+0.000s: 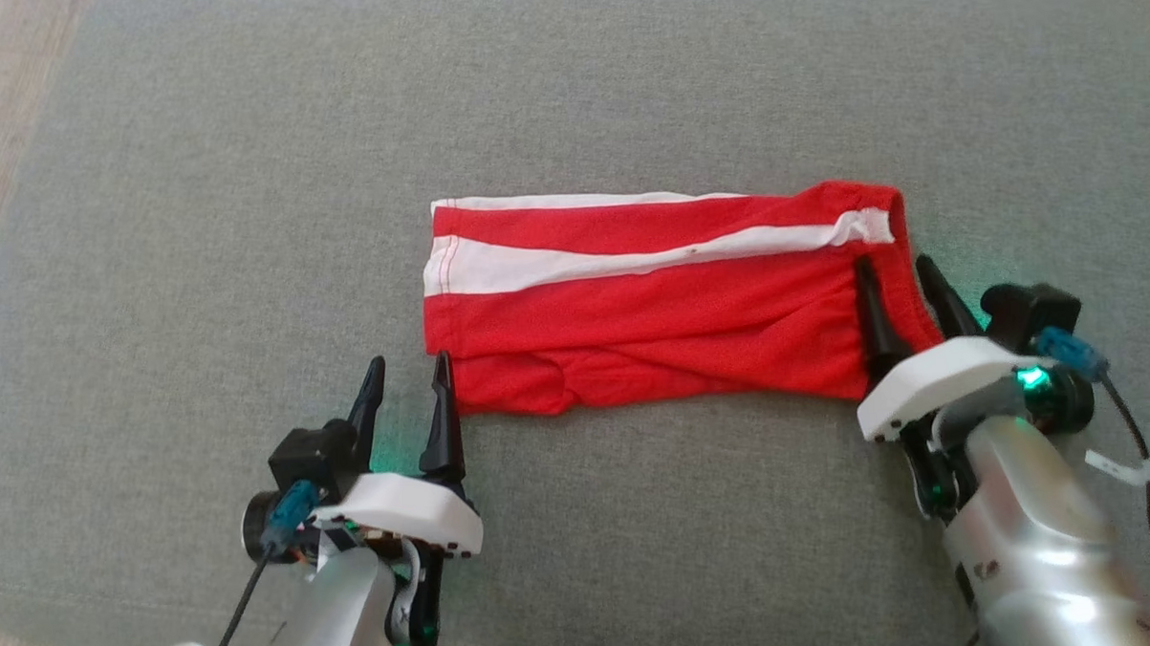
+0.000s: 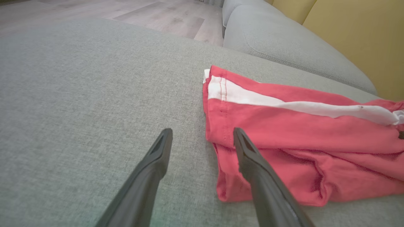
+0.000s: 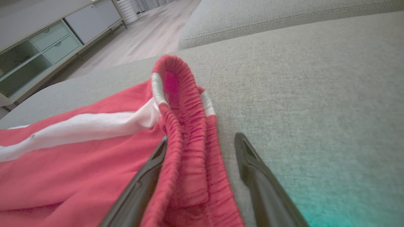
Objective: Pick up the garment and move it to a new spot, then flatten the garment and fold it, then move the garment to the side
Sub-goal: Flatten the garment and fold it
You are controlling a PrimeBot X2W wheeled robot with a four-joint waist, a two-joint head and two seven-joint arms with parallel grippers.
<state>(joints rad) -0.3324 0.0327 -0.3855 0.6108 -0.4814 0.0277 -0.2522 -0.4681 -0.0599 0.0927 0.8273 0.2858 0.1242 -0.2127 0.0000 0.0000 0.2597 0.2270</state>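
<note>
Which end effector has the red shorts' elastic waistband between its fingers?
The right end effector: the gathered waistband runs between its open fingers. The left end effector sits at the opposite hem.

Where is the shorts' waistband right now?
In the head view, the waistband is at the red shorts' right end on the grey cushion, between the right gripper's open fingers.

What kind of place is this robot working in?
Probably a home living room: the garment lies on a grey sofa, with wood floor beyond it and a low cabinet with drawers nearby.
</note>
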